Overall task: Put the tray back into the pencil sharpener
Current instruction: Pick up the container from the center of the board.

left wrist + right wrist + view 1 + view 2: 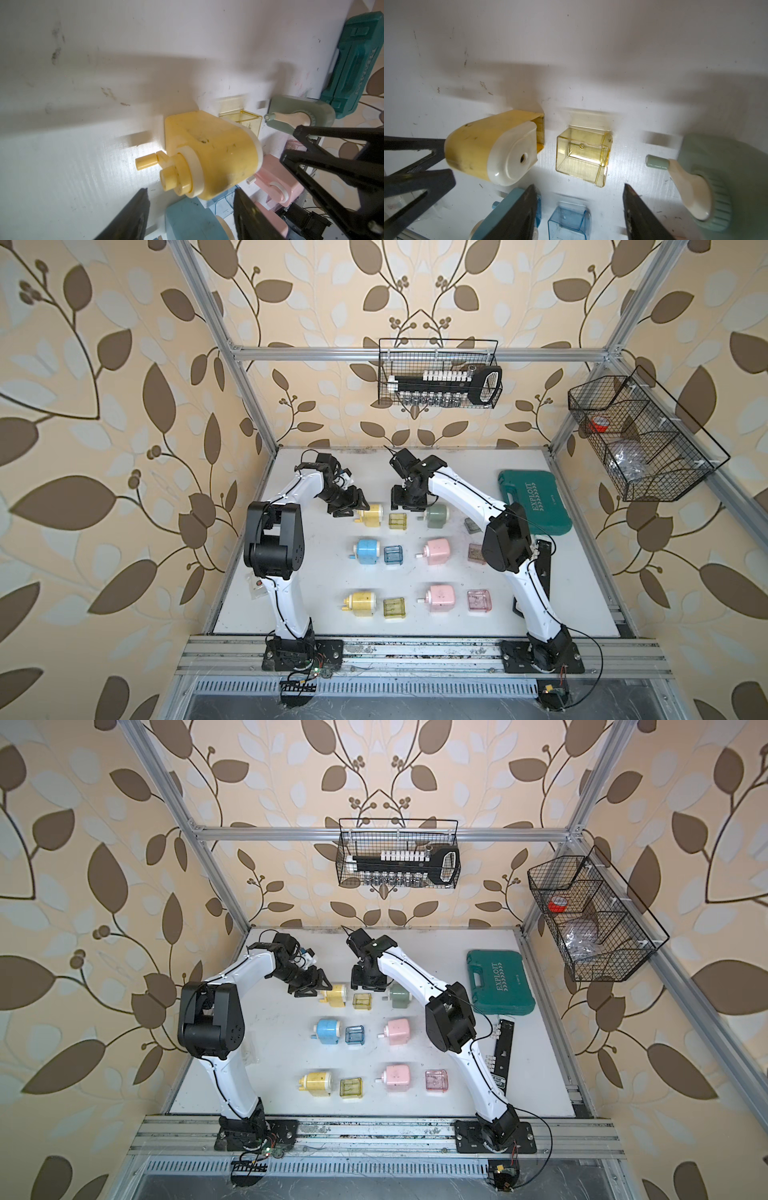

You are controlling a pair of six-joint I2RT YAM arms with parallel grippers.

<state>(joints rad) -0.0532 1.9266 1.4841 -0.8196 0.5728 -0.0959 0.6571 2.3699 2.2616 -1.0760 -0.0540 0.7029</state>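
Note:
A yellow pencil sharpener (371, 515) (207, 153) lies at the back left of the table, its empty slot facing a clear yellow tray (398, 521) (581, 158) that stands just beside it, apart from it. My left gripper (347, 508) (191, 191) hovers open at the sharpener's crank end, touching nothing. Over the tray hangs my right gripper (409, 502) (579, 186), open, with the tray just beyond its fingertips. The sharpener (488, 149) also shows in the right wrist view, and both sharpener (336, 996) and tray (362, 1001) appear in both top views.
A green sharpener (437, 515) lies right of the tray. Nearer rows hold a blue sharpener (369, 551) with blue tray (393, 554), two pink sharpeners (437, 552), a pink tray (479, 600) and another yellow pair (361, 603). A teal tool case (536, 501) sits back right.

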